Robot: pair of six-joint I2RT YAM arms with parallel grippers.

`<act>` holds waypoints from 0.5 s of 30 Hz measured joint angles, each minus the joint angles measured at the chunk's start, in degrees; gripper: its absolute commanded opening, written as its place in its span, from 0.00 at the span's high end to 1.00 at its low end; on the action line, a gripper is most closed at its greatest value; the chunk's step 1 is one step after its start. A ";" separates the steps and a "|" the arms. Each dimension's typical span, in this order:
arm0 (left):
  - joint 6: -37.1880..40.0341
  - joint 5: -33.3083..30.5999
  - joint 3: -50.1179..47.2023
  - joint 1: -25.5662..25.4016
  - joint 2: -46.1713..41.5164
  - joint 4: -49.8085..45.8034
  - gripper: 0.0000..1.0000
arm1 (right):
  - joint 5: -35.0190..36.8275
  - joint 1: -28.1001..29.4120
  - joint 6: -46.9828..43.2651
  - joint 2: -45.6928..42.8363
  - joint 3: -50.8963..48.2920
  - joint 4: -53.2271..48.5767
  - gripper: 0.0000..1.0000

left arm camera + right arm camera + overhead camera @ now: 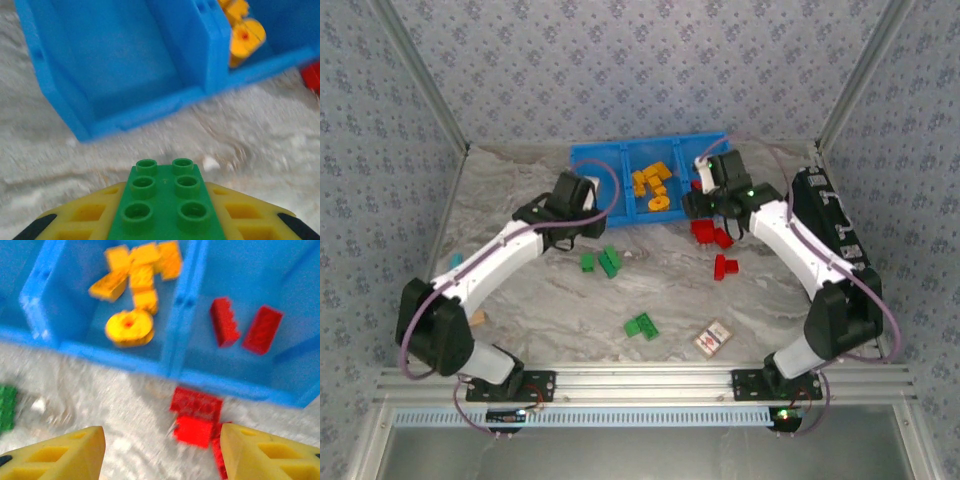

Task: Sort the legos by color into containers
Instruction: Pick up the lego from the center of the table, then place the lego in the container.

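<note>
Clearing the near wall of the blue bin (pixel 125 112) comes first, then releasing low over its left compartment, since yellow and red occupy the others. Left gripper (pixel 165 217) is clamped on a green brick (pixel 162 192), six studs up, just short of the bin. Right gripper (pixel 167 455) hangs parted, empty, above red bricks (pixel 196 415) on the worktop (pixel 100 405).

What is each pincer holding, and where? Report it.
Left pincer clamps a green brick by its long sides; right pincer is open, holding nothing.

patterned grey walls (pixel 640 70) enclose a marbled tabletop (pixel 555 300).
</note>
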 measured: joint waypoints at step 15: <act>4.20 3.13 15.78 5.27 29.07 9.84 0.59 | 0.68 26.88 6.16 -15.32 -27.08 8.52 0.39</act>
